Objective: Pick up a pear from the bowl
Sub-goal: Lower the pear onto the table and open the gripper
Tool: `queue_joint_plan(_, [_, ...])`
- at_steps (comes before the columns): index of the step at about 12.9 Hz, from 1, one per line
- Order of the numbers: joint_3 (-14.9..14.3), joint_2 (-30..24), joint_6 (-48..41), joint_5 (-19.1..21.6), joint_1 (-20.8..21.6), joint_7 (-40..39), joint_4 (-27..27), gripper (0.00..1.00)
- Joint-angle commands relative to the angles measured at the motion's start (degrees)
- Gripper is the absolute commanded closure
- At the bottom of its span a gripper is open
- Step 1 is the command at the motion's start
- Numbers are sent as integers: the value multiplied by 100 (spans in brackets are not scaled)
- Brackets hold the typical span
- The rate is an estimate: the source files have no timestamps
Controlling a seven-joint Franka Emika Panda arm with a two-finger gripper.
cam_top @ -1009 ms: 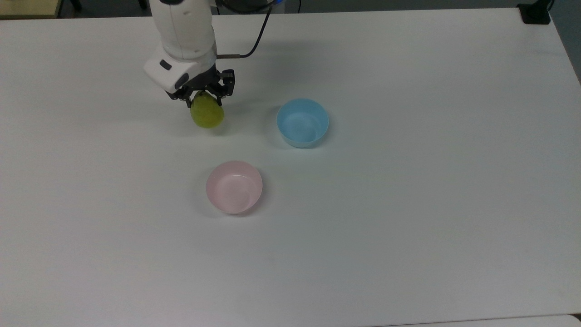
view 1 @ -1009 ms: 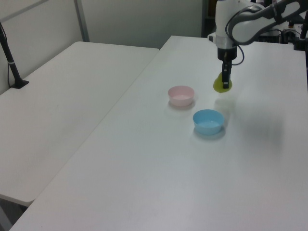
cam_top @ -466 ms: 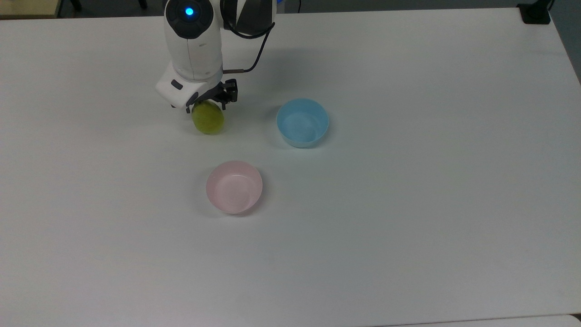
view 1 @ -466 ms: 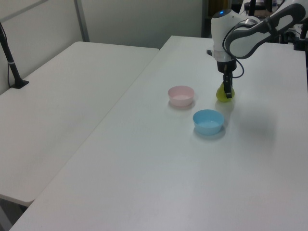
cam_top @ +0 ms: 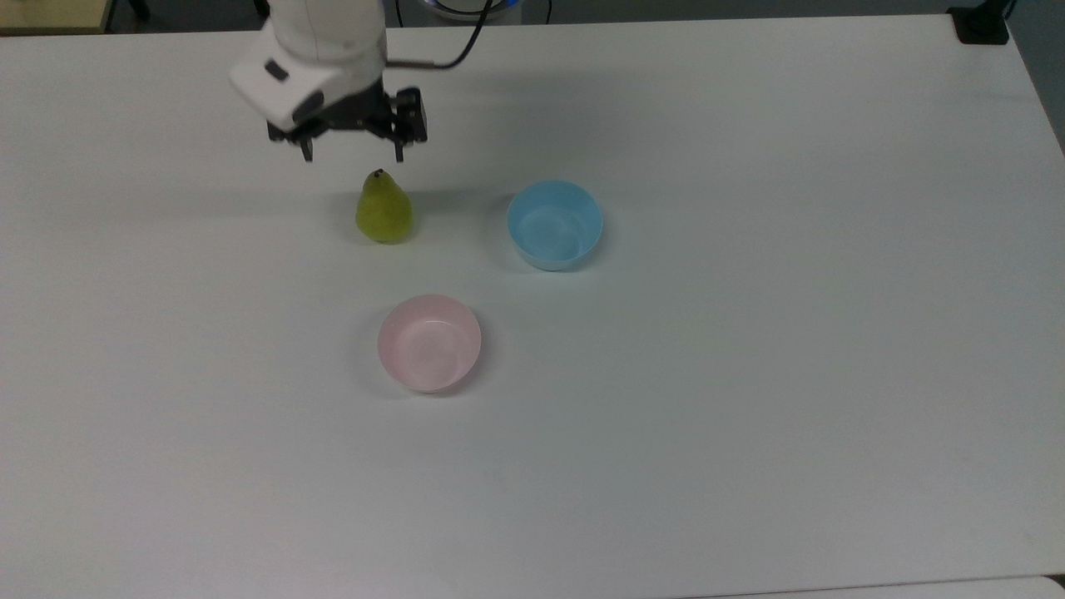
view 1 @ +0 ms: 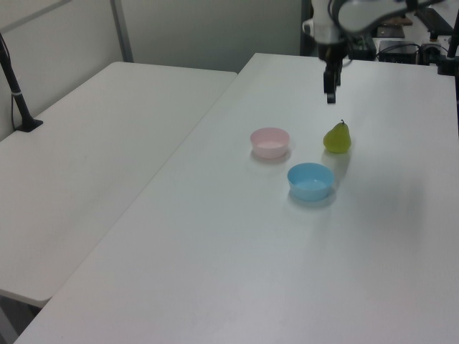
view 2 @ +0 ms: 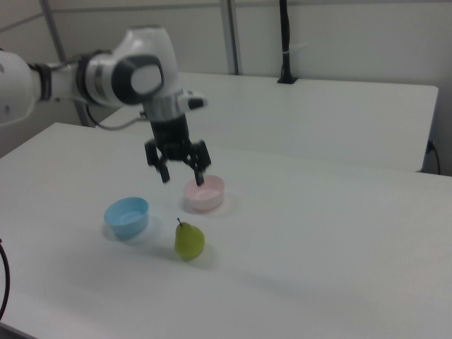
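black two-finger gripper [cam_top: 353, 154]: fingers apart, empty, above pear | small yellow-green speckled pear [cam_top: 383, 209]: upright on white table [cam_top: 749, 374], left of light blue plastic bowl [cam_top: 555, 225] in the top view, outside pale pink plastic bowl [cam_top: 429, 342] | handling: probably light, firm, smooth, tapering; grasp the wide belly

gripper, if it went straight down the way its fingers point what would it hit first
Most likely the pear standing upright on the table: the open gripper hangs above it. Depth is unclear, so it might land on bare table just beside the fruit.
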Motion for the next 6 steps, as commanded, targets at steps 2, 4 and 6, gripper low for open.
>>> queue_joint_plan(2, [350, -453, -878, 174, -35, 811, 586, 0])
queue_joint_plan(4, [395, -533, -1071, 174, -53, 1085, 586, 0])
queue_joint_plan(6, [395, -630, -1080, 174, -61, 1095, 568, 0])
